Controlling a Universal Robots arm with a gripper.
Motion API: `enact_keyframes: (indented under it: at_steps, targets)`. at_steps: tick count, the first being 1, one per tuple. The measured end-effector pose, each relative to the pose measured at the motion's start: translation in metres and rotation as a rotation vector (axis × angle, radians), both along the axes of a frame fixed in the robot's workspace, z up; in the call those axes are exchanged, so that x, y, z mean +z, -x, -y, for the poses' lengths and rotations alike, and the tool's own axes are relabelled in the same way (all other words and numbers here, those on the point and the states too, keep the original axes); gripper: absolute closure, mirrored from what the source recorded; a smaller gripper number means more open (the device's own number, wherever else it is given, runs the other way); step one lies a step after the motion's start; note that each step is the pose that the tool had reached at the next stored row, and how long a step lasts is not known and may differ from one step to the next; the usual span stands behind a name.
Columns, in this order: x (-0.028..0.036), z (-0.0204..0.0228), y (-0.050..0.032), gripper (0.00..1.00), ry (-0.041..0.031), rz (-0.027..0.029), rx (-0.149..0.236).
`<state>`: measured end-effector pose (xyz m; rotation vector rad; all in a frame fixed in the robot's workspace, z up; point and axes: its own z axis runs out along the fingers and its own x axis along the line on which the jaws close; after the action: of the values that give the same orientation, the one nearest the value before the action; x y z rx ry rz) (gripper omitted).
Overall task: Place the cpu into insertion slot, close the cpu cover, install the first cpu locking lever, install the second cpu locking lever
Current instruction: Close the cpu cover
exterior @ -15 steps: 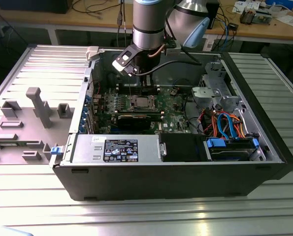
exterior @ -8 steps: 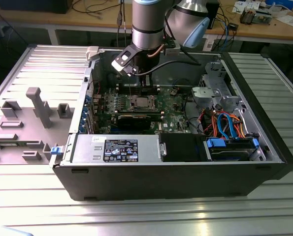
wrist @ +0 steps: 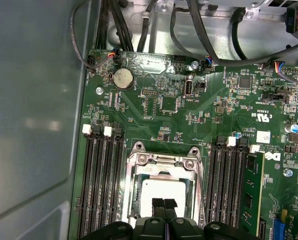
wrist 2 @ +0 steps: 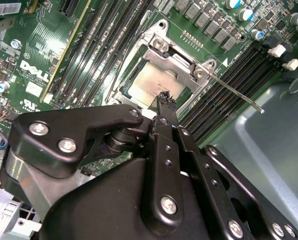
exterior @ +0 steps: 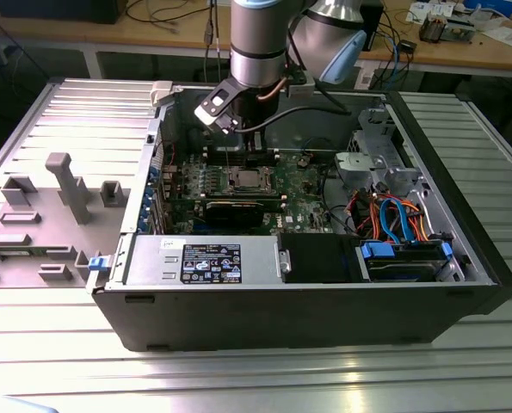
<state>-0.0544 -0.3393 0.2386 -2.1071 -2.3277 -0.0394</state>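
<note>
Gripper (wrist 2: 164, 100) is clenched: my two fingertips are pressed together with nothing between them. They hang right over the cpu (wrist: 161, 189), at its surface or just above. I can't confirm contact.

The cpu lies flat in the insertion slot (wrist: 132, 172), which sits mid-motherboard (wrist: 159, 105) between the two banks of memory slots (wrist 2: 229, 65). The cpu cover (wrist 2: 179, 59) looks lowered around the chip, with the dull silver top showing through its window. From that I judge the placing and the cover-closing to be done.

The key relation: the chip and cover are straight below my fingertips, so there is no sideways offset. The one locking lever (wrist 2: 236, 95) I can make out lies off to the side. It is a thin bare rod leaving a corner of the insertion slot. Its long axis runs away from my fingertips, slanting across one bank of memory slots, and its free end is near the motherboard edge beside the grey case wall. Standing out from the slot like that, it reads as unlatched — a judgement, since the hook end is hidden behind my own finger links.

I can't pick out the other lever with any certainty.

In the exterior view my arm comes straight down into the open computer case (exterior: 281, 301), directly over the slot.
</note>
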Motion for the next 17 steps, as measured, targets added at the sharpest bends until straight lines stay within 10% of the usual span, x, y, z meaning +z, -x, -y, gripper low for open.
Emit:
enact_keyframes:
  at_steps: [17]
  targets:
    - [-0.0117,0.0024,0.0227,0.89,-0.0001,0.0001,0.000]
